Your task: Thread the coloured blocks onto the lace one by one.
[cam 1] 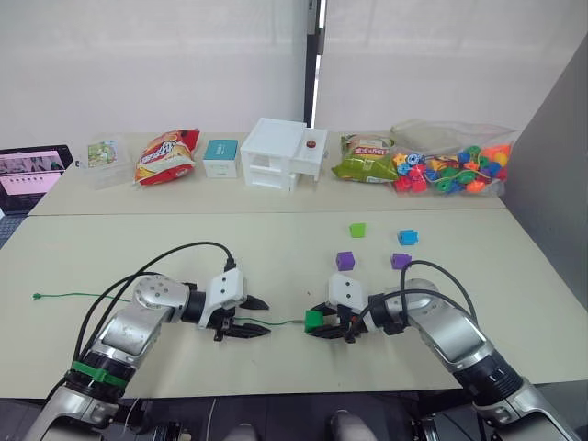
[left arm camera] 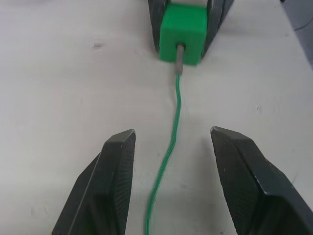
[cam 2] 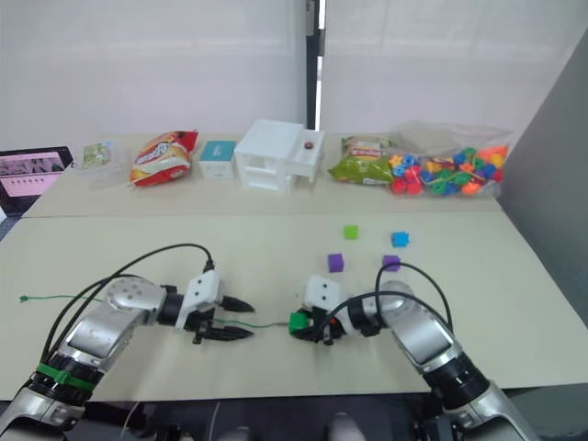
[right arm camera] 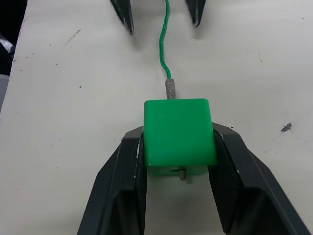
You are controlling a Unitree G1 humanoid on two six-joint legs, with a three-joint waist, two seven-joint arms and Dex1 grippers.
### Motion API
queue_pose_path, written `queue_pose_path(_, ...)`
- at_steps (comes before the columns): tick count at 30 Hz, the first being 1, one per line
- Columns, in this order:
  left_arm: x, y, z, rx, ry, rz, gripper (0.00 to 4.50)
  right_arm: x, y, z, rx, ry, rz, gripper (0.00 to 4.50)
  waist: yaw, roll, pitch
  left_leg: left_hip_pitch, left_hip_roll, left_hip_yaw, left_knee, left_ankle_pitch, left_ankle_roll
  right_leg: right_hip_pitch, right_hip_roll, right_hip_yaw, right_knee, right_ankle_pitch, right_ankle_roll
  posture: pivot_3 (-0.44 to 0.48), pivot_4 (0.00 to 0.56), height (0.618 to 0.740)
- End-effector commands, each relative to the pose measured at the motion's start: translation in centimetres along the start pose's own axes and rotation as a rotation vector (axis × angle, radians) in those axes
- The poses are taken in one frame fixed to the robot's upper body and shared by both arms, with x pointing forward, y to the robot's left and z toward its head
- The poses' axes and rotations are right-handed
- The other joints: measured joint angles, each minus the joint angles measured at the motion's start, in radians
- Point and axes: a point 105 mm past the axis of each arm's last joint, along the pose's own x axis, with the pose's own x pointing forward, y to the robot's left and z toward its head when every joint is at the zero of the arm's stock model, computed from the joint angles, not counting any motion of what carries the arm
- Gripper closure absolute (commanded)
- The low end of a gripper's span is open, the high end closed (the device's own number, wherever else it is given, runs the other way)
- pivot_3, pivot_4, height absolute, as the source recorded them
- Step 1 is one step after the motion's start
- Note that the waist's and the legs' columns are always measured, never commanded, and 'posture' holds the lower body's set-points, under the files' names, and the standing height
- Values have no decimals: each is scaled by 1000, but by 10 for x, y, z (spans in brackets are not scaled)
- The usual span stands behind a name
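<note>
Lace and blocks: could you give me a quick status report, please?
Right gripper shut on green block. Left gripper open astride the lace. Lace tip through the block, poking out. Four blocks loose on table; path clear.

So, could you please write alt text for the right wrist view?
The right gripper fingers clamp a green block on the pale table, with the green lace and its stiff tip threaded through the block's hole. Opposite, the left gripper is open, its fingers either side of the lace.

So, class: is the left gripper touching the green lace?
Apart. The left wrist view shows the lace running between the open left gripper with bare table either side.
</note>
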Motion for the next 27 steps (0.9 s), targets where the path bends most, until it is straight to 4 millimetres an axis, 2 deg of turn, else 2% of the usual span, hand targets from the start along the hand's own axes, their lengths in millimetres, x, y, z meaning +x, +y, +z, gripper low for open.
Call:
queue_pose_path(1,4,-2,3,53,-3,3,2179,-4,-4,5,-14,-2,-26,3309,0,0,0,0,0,0,0,0,0,0,0,0,0,0,0,0,150,740)
queue_pose_path(4,8,-1,-3,57,3,31,3065,-5,-5,6,-15,-3,-32,3309,0,0,0,0,0,0,0,0,0,0,0,0,0,0,0,0,150,740)
queue_pose_path(8,14,1,2,70,-24,33,4408,-6,-5,6,-17,-2,-33,3309,0,0,0,0,0,0,0,0,0,1,0,0,0,0,0,0,150,740)
queue_pose_path(18,25,0,22,103,-82,10,4463,-6,-4,5,-16,1,-31,3309,1,0,0,0,0,0,0,0,0,0,0,0,0,0,0,0,150,740)
queue_pose_path(27,44,-1,37,131,-114,-6,4463,-4,-2,6,-15,0,-26,3309,1,0,0,0,0,0,0,0,0,0,0,0,0,0,0,0,150,740)
